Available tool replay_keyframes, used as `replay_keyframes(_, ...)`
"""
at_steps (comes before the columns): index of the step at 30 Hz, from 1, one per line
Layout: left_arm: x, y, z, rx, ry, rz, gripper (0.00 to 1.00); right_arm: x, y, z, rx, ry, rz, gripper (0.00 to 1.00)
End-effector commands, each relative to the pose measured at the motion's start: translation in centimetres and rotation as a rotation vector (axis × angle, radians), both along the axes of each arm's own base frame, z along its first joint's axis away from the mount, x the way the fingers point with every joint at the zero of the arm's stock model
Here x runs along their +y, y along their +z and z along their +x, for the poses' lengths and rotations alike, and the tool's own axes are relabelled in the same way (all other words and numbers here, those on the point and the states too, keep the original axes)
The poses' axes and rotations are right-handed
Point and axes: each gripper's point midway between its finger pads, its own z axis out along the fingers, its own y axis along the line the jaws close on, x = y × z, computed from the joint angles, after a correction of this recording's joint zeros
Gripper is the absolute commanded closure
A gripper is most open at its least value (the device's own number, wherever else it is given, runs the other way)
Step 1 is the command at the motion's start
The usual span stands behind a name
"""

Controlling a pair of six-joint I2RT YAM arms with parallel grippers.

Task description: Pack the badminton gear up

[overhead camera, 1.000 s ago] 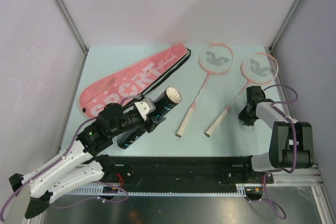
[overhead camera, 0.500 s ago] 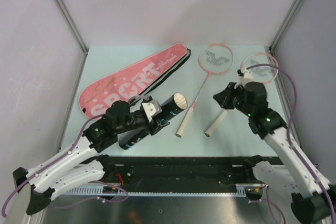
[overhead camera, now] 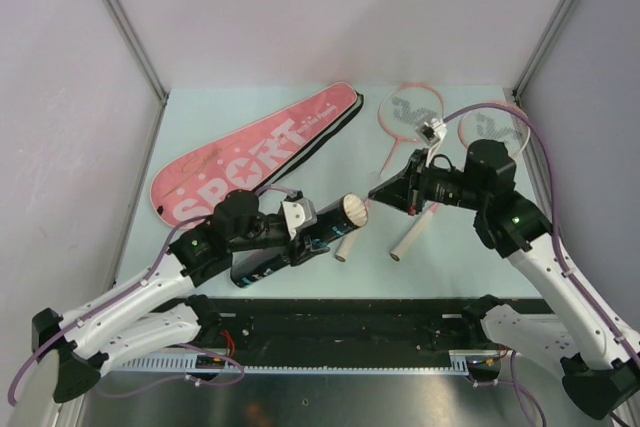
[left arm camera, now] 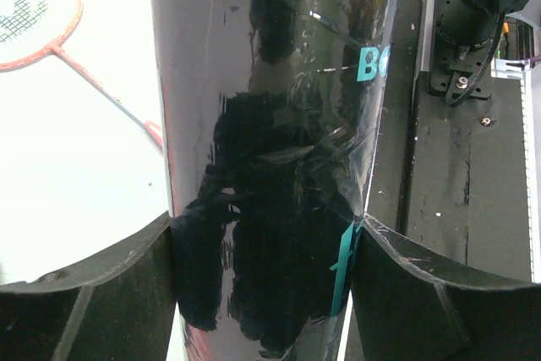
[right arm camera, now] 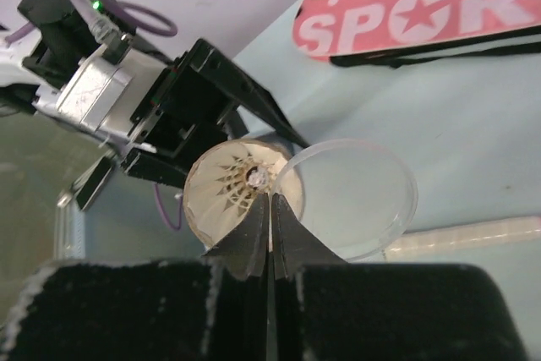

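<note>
Left gripper clamps the black tube; right gripper pinches a clear lid, its arm hiding part of one racket above the pale blue bench, grey walls around

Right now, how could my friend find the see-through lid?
Find the long black tube gripped by the left tool near the table's front. By its open end, the right tool pinches a round clear plastic lid. It is the only see-through thing; its neighbours are pink, black or white.
</note>
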Motion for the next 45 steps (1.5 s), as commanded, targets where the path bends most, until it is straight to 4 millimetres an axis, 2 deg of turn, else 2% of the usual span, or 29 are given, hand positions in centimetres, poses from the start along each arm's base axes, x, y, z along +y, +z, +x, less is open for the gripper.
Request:
replay_keyframes(1, -0.8, 1.6, 0.0, -0.112, -0.067, -0.031, 0.85, 1.2, 1.0, -2.7, 0.012, 0.165, 0.029, 1.00)
replay_keyframes(6, -0.8, 1.4, 0.3, -0.109, -0.056, -0.020, 0.86, 2.5, 0.4, -4.9, 0.067, 0.293, 0.024, 1.00)
replay_keyframes(14, -0.7, 1.6, 0.1, -0.114, -0.059, -0.026, 0.86, 3.1, -1.8, -5.6, 0.136, 0.352, -0.038, 1.00)
replay_keyframes(28, -0.8, 2.0, -0.6, -0.122, -0.092, -0.041, 0.87, 4.3, -1.2, -5.4, 0.193, 0.389, 0.019, 1.00)
replay_keyframes(31, -0.8, 2.1, -0.9, -0.124, -0.105, -0.048, 0.87, 4.7, -0.4, -6.1, 0.236, 0.429, 0.082, 1.00)
replay_keyframes(32, -0.7, 2.3, -1.0, -0.129, -0.109, -0.053, 0.88, 4.8, -0.9, -6.2, 0.259, 0.435, 0.090, 1.00)
replay_keyframes(36, -0.6, 3.1, -1.3, -0.148, -0.115, -0.075, 0.90, 5.3, -0.9, -6.4, 0.270, 0.458, 0.138, 1.00)
replay_keyframes(38, -0.6, 4.0, -1.8, -0.165, -0.135, -0.109, 0.90, 5.4, -0.3, -6.4, 0.281, 0.457, 0.184, 1.00)
replay_keyframes(39, -0.6, 4.3, -1.9, -0.165, -0.137, -0.123, 0.91, 5.4, -0.9, -6.3, 0.307, 0.455, 0.193, 1.00)
replay_keyframes(41, -0.6, 5.4, -2.3, -0.183, -0.147, -0.160, 0.91, 5.8, -0.6, -6.2, 0.328, 0.446, 0.233, 1.00)
replay_keyframes(43, -0.4, 6.2, -2.8, -0.199, -0.154, -0.198, 0.92, 6.1, -1.5, -6.2, 0.370, 0.441, 0.239, 1.00)
replay_keyframes(44, -0.3, 6.7, -3.0, -0.212, -0.159, -0.221, 0.93, 6.2, -0.9, -6.3, 0.382, 0.453, 0.270, 1.00)
replay_keyframes(45, -0.2, 6.8, -3.1, -0.218, -0.160, -0.230, 0.94, 6.3, -1.9, -6.3, 0.423, 0.453, 0.273, 1.00)
